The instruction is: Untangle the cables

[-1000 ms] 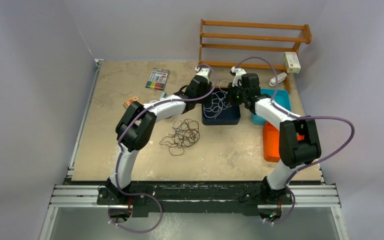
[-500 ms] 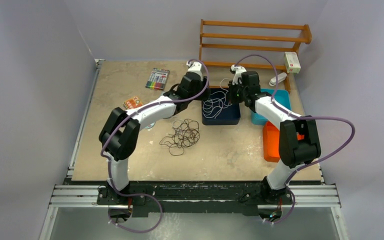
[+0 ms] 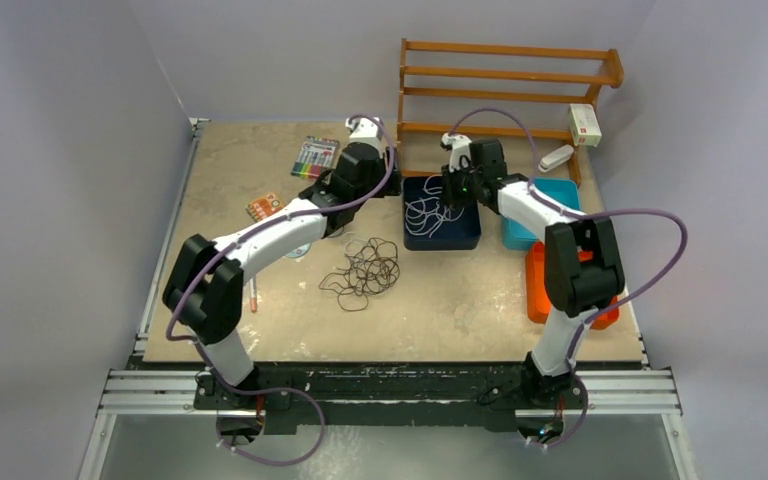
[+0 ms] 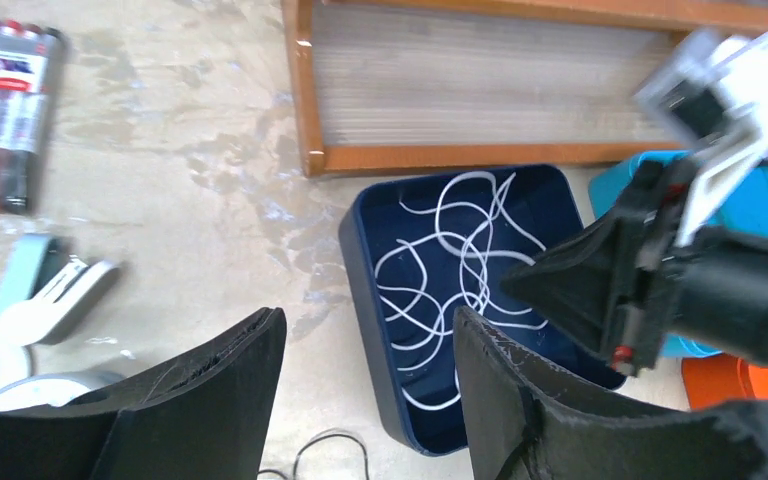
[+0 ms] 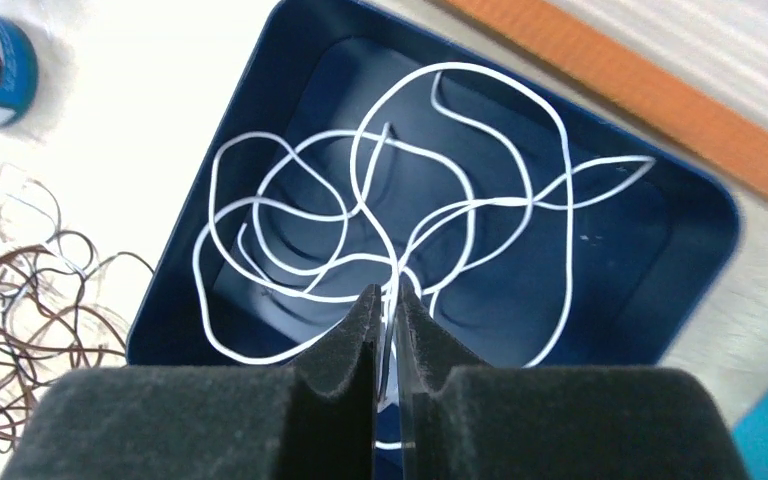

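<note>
Inside dark blue bin [image 3: 442, 244]: white cable [image 3: 428, 212], separated; dark cables [image 3: 365, 270] heaped on table [image 3: 460, 300], still tangled. Left gripper [image 4: 368, 330] released, empty; right gripper [image 5: 385, 295] nearly closed around that cable, grip unclear

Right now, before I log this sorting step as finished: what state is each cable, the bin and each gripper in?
white cable: loose loops lying inside the dark blue bin.
dark cable: tangled heap on the table, no gripper on it.
dark blue bin: upright, holding only the white cable.
left gripper: open, empty.
right gripper: nearly shut, a white strand between its fingers.
</note>
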